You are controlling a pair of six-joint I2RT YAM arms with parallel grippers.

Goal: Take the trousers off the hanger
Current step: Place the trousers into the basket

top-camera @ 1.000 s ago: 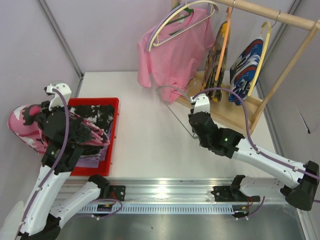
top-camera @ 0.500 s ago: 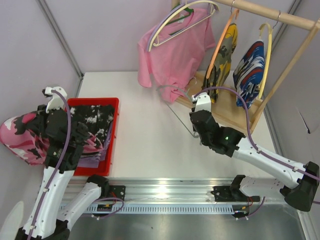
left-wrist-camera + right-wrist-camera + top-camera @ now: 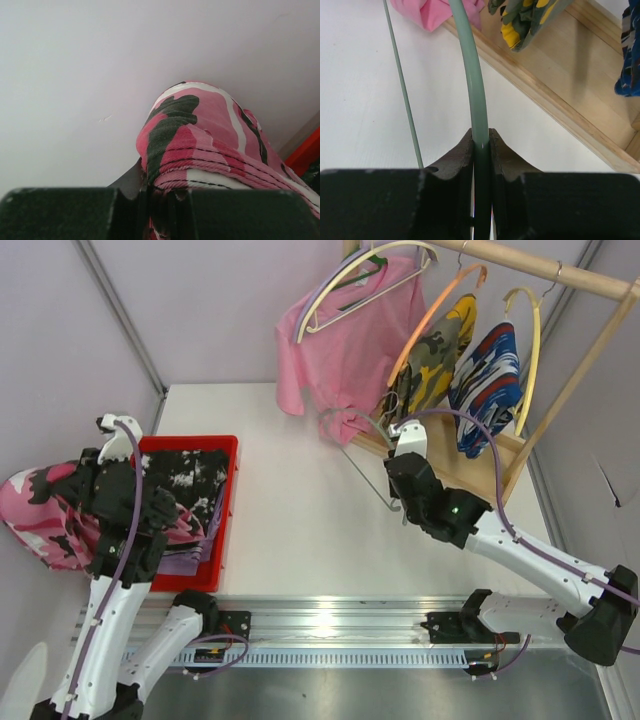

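Left gripper [image 3: 156, 197] clamps pink-and-black camouflage trousers [image 3: 200, 145] beside the red bin [image 3: 228, 505] | right gripper [image 3: 481, 145] pinches a pale green hanger [image 3: 470, 75] over the white table [image 3: 290, 500]

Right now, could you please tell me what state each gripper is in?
Left gripper: closed on the pink-and-black camouflage trousers.
Right gripper: closed on the grey-green hanger.

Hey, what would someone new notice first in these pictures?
The pink camouflage trousers, bunched in the left gripper beyond the left edge of the table, beside the red bin. Then the bare green hanger pinched in the right gripper, and the pink T-shirt on the rack behind.
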